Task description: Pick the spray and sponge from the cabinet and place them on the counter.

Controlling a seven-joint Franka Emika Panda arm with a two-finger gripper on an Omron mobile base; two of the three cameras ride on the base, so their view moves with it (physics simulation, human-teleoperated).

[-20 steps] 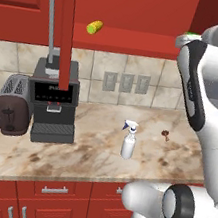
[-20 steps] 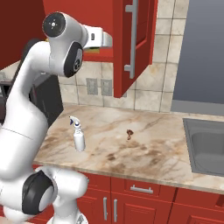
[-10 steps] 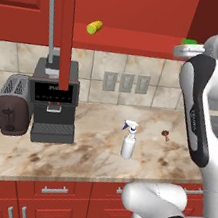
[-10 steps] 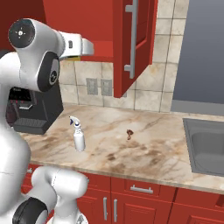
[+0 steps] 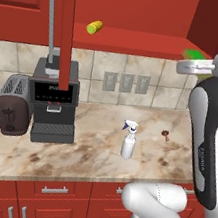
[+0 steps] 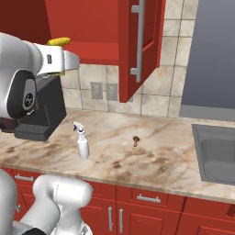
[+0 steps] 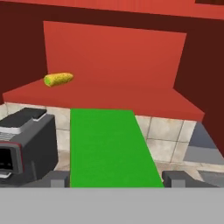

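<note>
Green sponge [image 7: 111, 146] seen flat between the two dark fingertips of the tool [image 7: 114, 178], one tip [image 7: 56, 178] at each long edge, jaws set wide across the pad's width and pinching it; in the left base view the same green pad [image 5: 195, 56] glimpsed at the white hand, level with the front lip of the red cabinet [image 5: 147, 16] shelf. Spray [image 5: 129, 141] upright on the marbled worktop [image 5: 87, 155], white bottle with blue trigger, well below the hand; from the right side, spray [image 6: 82, 142] standing alone on open stone, near the front edge. Yellow-green corn cob [image 7: 58, 79] lying on the inner shelf toward the back left, well apart from the sponge; also visible on the shelf edge [image 5: 94, 27] from the left camera. Open cabinet door [image 6: 137, 46] with long silver bar handle hanging out over the worktop to the right of the hand, its twin [image 5: 64, 27] edge-on in front of the coffee machine [image 5: 55, 100]. Toaster [image 5: 13, 105] just beside the machine on its left. Small brown object [image 5: 166, 135] on the stone near the spray, too small to identify. Wall outlets [image 5: 126, 82] on the tiled backsplash behind. Steel sink [image 6: 215, 153] set into the worktop at far right.
</note>
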